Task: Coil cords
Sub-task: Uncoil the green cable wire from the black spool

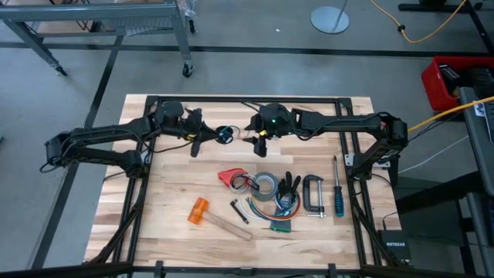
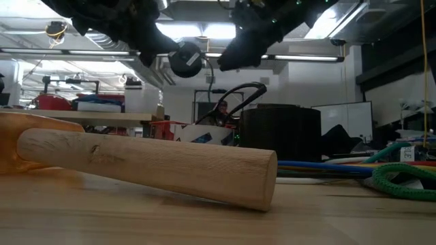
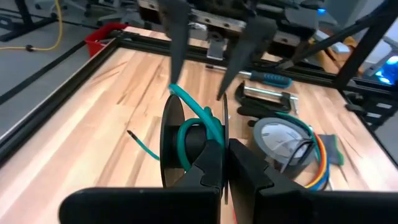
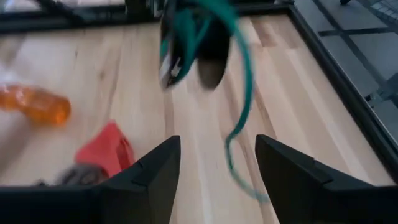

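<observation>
Teal cord (image 3: 198,121) is shown wound on a black spool (image 3: 177,146), gripped by the closed left gripper (image 3: 225,163) above the table (image 1: 170,193). Right gripper (image 4: 217,163) is held wide apart, empty, facing the spool, with the cord's loose end dangling between.

The right gripper (image 4: 214,171) is seen with its two dark fingers (image 4: 152,177) set wide apart and nothing between them. Beyond them, a dark spool (image 4: 208,46) wound with teal-green cord (image 4: 245,81) is held above the wooden table (image 4: 298,106) (one strand hangs loose). An orange hammer head (image 4: 37,104) and a red object (image 4: 106,149) are visible to one side.
</observation>
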You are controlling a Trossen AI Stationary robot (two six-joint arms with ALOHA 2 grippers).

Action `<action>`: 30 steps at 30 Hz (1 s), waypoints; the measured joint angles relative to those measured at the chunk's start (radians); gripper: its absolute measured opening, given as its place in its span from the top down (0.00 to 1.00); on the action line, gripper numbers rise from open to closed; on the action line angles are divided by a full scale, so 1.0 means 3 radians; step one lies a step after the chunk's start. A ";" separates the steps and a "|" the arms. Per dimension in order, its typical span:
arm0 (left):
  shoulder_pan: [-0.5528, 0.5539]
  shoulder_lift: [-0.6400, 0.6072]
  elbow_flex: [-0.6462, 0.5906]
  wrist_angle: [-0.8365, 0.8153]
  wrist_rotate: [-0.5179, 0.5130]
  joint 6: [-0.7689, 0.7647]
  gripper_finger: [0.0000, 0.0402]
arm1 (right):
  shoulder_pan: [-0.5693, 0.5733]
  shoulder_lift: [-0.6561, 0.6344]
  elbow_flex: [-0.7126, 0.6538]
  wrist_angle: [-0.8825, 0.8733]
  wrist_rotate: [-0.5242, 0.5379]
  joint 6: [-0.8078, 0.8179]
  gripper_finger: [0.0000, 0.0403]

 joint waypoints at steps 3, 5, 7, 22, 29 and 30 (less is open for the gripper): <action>-0.0066 0.0000 0.0000 0.0010 0.0002 0.0000 1.00 | 0.0000 0.0000 0.0000 0.0090 -0.0001 0.0116 0.47; -0.0104 0.0000 0.0000 0.0047 0.0002 -0.0001 1.00 | 0.0000 0.0000 0.0000 0.0124 -0.0081 0.0183 0.47; -0.0137 0.0000 0.0000 0.0108 0.0003 0.0001 1.00 | 0.0000 0.0018 0.0000 0.0174 -0.0292 0.0250 0.47; -0.0229 0.0003 0.0003 0.0188 0.0003 0.0003 1.00 | 0.0031 0.0390 0.0001 0.0572 -0.0612 0.0413 0.47; -0.0228 0.0003 0.0003 0.0188 0.0002 0.0011 1.00 | 0.0022 0.0389 0.0001 0.0638 -0.0613 0.0413 0.48; -0.0228 0.0003 0.0003 0.0185 0.0002 0.0011 1.00 | 0.0022 0.0389 0.0001 0.0664 -0.0613 0.0413 0.48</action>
